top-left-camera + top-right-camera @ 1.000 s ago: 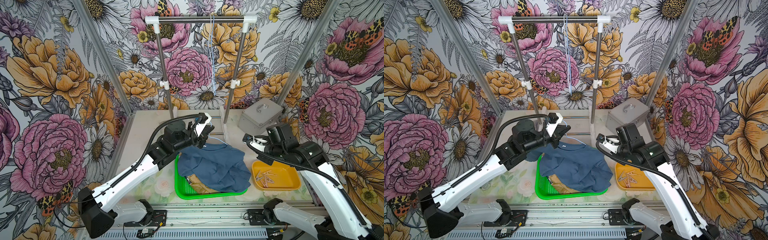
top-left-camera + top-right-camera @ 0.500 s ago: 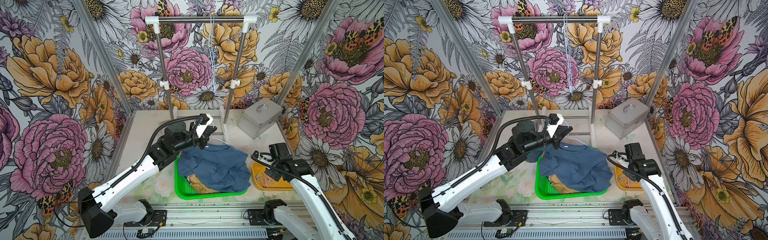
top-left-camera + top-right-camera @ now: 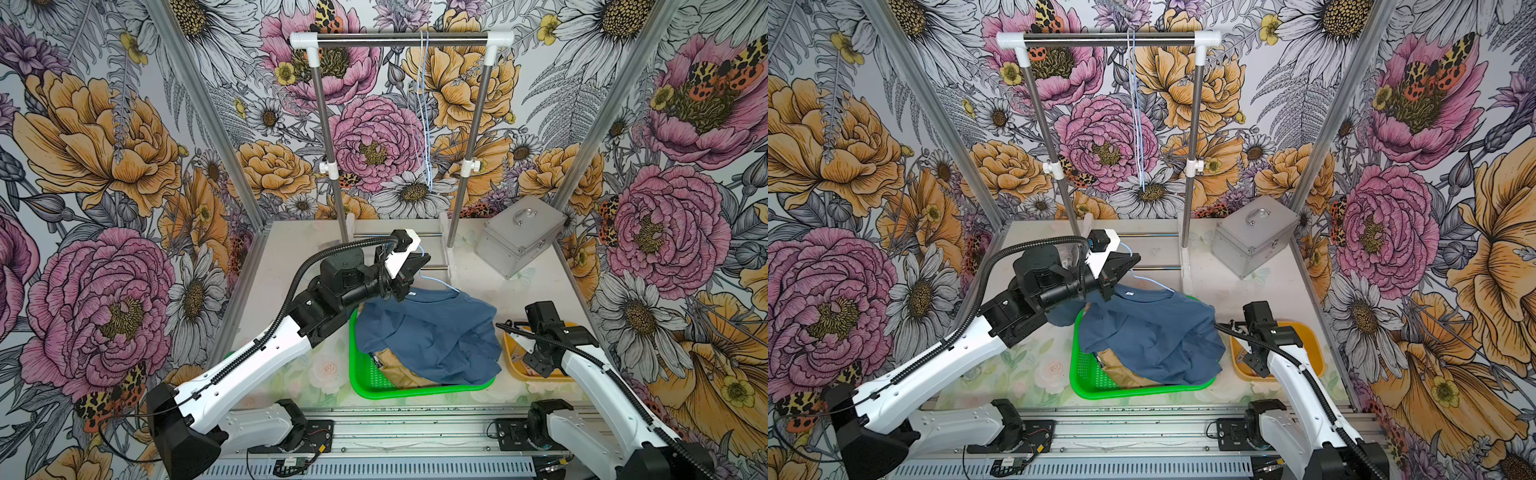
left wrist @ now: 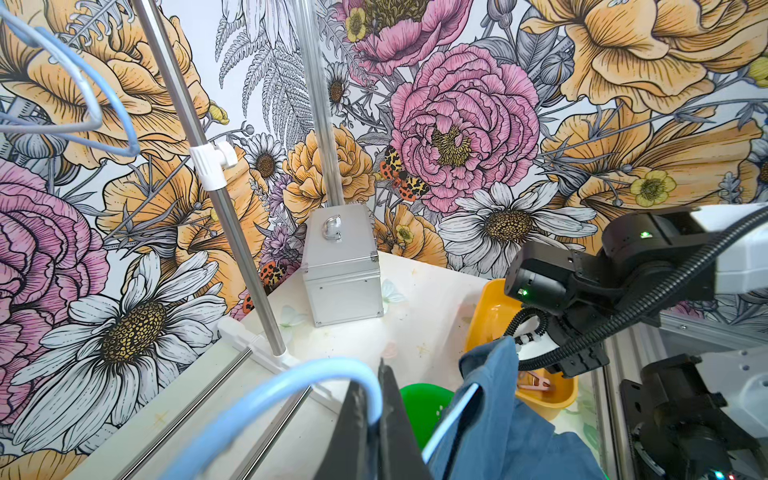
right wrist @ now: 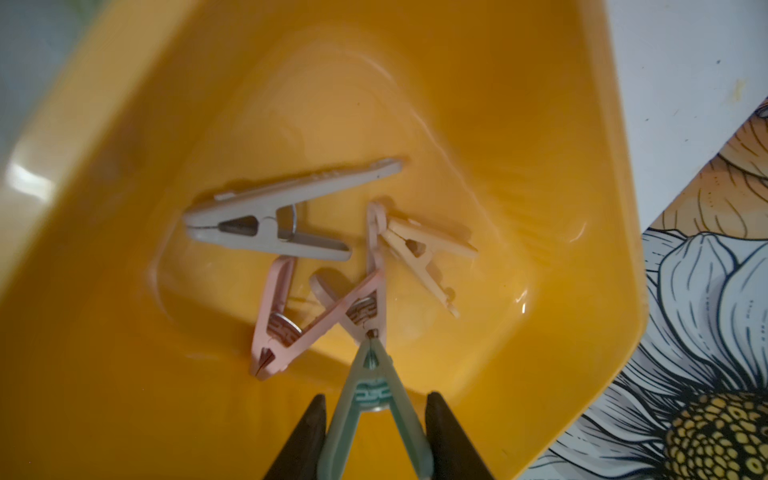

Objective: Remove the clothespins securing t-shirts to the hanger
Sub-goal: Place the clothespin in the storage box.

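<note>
Left fingers clamping hanger, right fingers around clothespin

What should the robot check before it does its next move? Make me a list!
1. The mint green clothespin is over the yellow tray: ok, it sits in the right gripper, above the tray.
2. Room in the tray: ok, the grey clothespin, pink clothespins and beige clothespin lie there, bare floor around.
3. The left gripper is shut on the blue hanger: ok.
4. The blue t-shirt is on the hanger: ok, the wire runs into its collar; the rest lies in the green basket.
5. Clothespins left on the t-shirt: cannot tell, folds hide much.
</note>
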You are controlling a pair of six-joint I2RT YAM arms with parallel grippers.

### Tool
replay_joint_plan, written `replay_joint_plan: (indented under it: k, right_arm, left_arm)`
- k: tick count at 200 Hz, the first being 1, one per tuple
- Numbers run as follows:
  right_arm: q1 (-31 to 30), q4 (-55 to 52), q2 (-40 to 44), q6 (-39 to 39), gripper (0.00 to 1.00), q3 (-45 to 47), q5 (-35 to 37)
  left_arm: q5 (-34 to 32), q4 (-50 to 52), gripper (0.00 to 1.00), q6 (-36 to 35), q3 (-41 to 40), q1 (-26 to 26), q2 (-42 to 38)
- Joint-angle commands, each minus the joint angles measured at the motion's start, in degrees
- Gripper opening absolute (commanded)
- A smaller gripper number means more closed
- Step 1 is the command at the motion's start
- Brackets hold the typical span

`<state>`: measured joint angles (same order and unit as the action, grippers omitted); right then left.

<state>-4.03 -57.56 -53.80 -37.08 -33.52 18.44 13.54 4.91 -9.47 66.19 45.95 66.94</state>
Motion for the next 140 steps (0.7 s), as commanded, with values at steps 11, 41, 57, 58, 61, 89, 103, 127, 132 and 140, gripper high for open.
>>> replay_joint_plan:
  k: [11,41,57,58,61,89,103,127,132,140]
  right_arm:
    - [0.47,2.55,-0.65,0.54,0.44,1.09,0.82]
    - [0.51,2.45,-0.47,0.16,0.57,0.42,0.95]
    - [0.46,2.23,0.61,0.48,0.63,0.00,1.85]
    - [0.44,2.21,0.70,0.50,0.63,-0.03,1.90]
    - [0.43,2.04,0.96,0.67,0.64,-0.25,2.01]
    - [0.43,-1.36,4.25,1.96,0.69,-3.86,2.61]
    - [0.43,-2.97,6.56,2.44,0.70,-7.10,3.31]
    - [0.39,-4.87,9.55,4.29,0.74,-14.29,3.05]
    - [0.43,-5.27,9.70,4.98,0.75,-16.05,3.05]
    - [0.36,-5.78,9.49,6.25,0.84,-19.18,2.91]
  left_arm:
    - [0.87,-1.84,0.00,-0.54,0.20,0.28,-0.32]
    - [0.95,-1.64,0.00,-0.97,0.42,0.28,0.28]
    - [0.74,-1.27,0.00,-1.24,0.75,0.12,0.42]
    - [0.76,-1.20,0.00,-1.25,0.76,0.11,0.41]
    - [0.78,-1.19,0.00,-1.27,0.80,0.10,0.46]
    - [1.64,-1.12,0.00,-1.07,1.14,-0.76,0.82]
    - [2.38,-1.12,0.00,-0.81,1.46,-1.29,1.20]
    - [3.27,-0.98,0.00,-0.55,2.03,-1.65,1.38]
    - [3.29,-0.82,0.00,-0.50,2.15,-1.66,1.35]
    - [3.12,-0.43,0.00,-0.64,2.34,-1.66,1.38]
